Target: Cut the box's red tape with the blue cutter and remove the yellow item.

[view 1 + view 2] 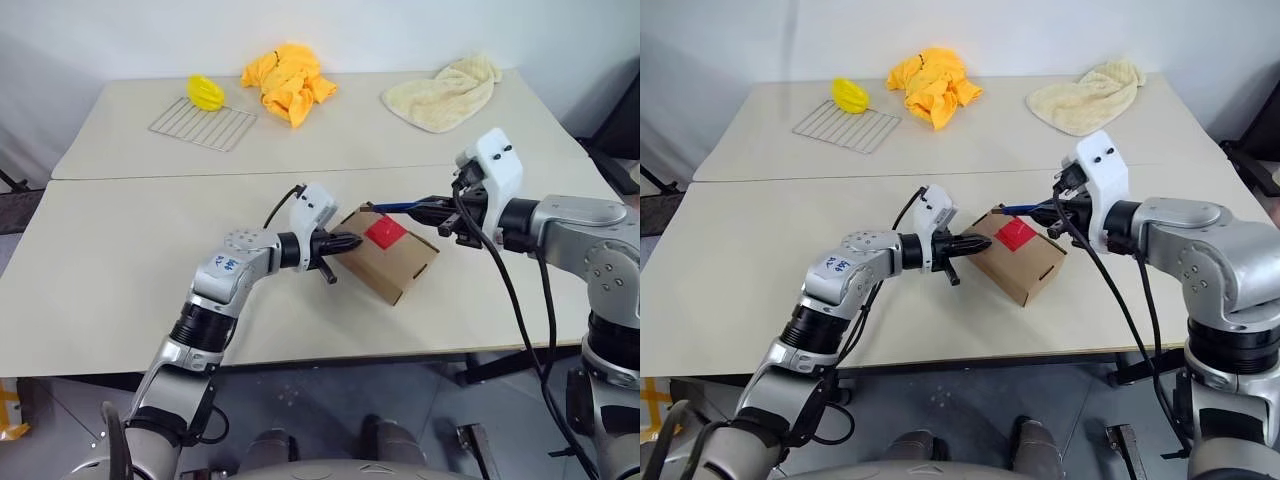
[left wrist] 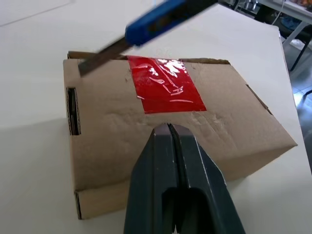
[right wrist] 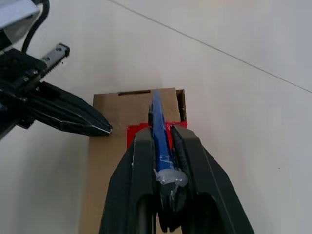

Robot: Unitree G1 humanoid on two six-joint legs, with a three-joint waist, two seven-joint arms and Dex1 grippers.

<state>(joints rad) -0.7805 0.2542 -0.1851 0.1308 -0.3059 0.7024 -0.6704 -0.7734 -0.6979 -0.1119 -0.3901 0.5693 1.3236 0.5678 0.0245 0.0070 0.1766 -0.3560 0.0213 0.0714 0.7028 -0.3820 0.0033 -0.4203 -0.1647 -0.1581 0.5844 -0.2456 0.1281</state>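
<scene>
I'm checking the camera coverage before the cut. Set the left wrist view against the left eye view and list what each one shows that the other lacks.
Left wrist view alone: the cutter's bare metal blade over the box's far edge, the creases in the red tape, and a slot in the box's side.

Left eye view alone: the right gripper holding the blue cutter, plus the wire rack, the lemon-shaped object, the orange cloth and the pale towel on the far table.

Both: the box, tape, cutter and left gripper.
</scene>
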